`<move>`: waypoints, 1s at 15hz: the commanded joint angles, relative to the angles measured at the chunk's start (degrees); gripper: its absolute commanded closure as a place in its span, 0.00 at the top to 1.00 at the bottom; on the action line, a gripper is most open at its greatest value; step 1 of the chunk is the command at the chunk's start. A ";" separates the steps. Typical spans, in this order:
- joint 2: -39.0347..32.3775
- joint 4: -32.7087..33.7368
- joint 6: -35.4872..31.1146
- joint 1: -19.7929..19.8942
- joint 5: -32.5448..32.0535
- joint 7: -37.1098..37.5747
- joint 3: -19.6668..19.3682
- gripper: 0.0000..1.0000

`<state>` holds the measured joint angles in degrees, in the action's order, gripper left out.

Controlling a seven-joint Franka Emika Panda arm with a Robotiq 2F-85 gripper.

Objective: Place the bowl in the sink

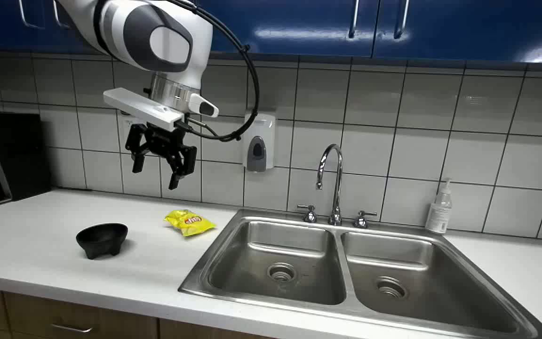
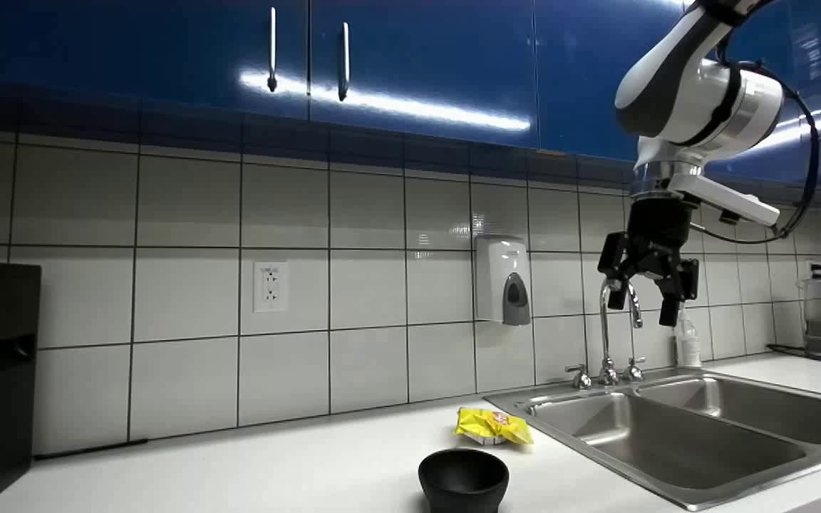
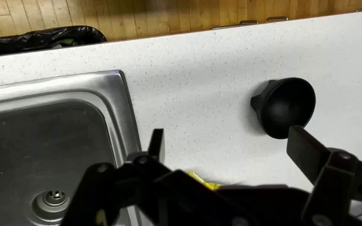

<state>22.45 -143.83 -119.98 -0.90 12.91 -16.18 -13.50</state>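
The black bowl (image 1: 101, 240) stands on its stubby feet, mouth upward, on the white counter (image 1: 148, 275), well apart from the steel sink (image 1: 346, 273), which lies at about three o'clock from it in an exterior view. A yellow snack bag (image 1: 189, 222) lies on the counter between two and three o'clock from the bowl, near the sink's rim. The gripper (image 1: 155, 179) hangs at about one o'clock from the bowl in that view, well above the counter, pointing down. Its fingers (image 3: 306, 152) are spread wide, with a clear gap between them. In the wrist view the bowl sits at three o'clock, one fingertip overlapping its edge along the line of sight; the sink fills the space around eight o'clock, the snack bag shows only partly between five and six, and a black plastic bag (image 3: 42, 39) lies at ten o'clock, past the counter's edge. At the sink's back, between eleven and twelve o'clock, rises a chrome faucet (image 1: 339, 179). A soap dispenser (image 1: 259, 143) is mounted on the tiled wall (image 1: 374, 150) between two and three o'clock from the gripper. A black coffee maker (image 1: 17, 155) stands at about ten o'clock from the bowl.
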 commanded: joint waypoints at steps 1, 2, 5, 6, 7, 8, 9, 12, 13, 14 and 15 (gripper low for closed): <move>-0.16 0.11 0.23 1.38 0.54 -0.44 1.29 1.00; -0.16 0.11 0.23 1.38 0.54 -0.44 1.29 1.00; -0.16 0.11 0.23 1.38 0.54 -0.44 1.29 1.00; -0.16 0.11 0.23 1.38 0.54 -0.44 1.29 1.00; -0.16 0.11 0.23 1.38 0.54 -0.44 1.29 1.00; 1.02 -1.41 -1.93 1.36 0.58 -0.20 1.77 1.00; 2.92 -3.70 -4.57 1.32 0.43 0.50 2.64 1.00; 6.17 -8.86 -12.65 0.57 0.58 2.23 5.00 1.00; 7.15 -10.74 -16.06 0.21 0.62 3.21 6.13 1.00; 7.90 -12.32 -18.98 -0.18 0.54 4.35 7.30 1.00; 8.46 -13.60 -21.22 -0.61 0.46 5.31 8.26 1.00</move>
<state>26.31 -151.88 -134.51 -0.92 12.93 -14.46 -8.43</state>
